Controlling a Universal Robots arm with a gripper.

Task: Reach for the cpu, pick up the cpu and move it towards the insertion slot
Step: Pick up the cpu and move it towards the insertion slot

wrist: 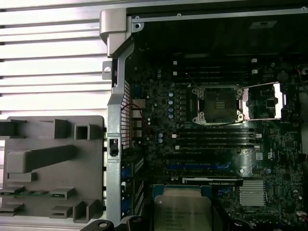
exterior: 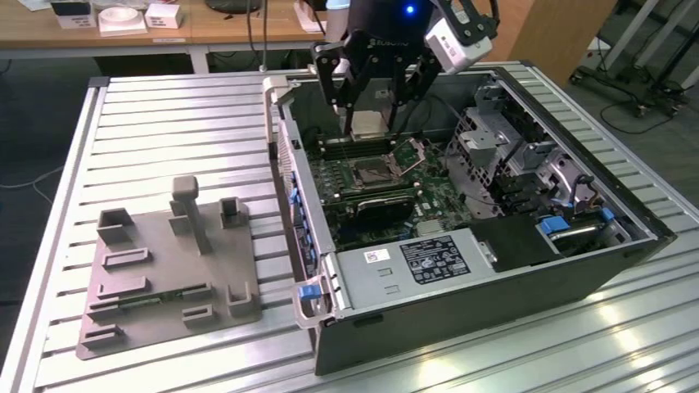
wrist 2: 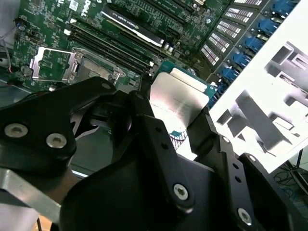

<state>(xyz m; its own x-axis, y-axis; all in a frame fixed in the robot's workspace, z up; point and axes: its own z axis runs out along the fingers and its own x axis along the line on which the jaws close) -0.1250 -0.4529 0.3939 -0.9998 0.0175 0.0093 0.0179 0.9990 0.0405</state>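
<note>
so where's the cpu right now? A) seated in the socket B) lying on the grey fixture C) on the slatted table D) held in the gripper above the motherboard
D. In the second wrist view the gripper is shut on the cpu, and in the exterior view the cpu hangs above the board while the insertion slot sits open and empty.

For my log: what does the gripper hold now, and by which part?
The gripper holds the cpu, its two fingers on opposite edges, above the open computer case.
</note>
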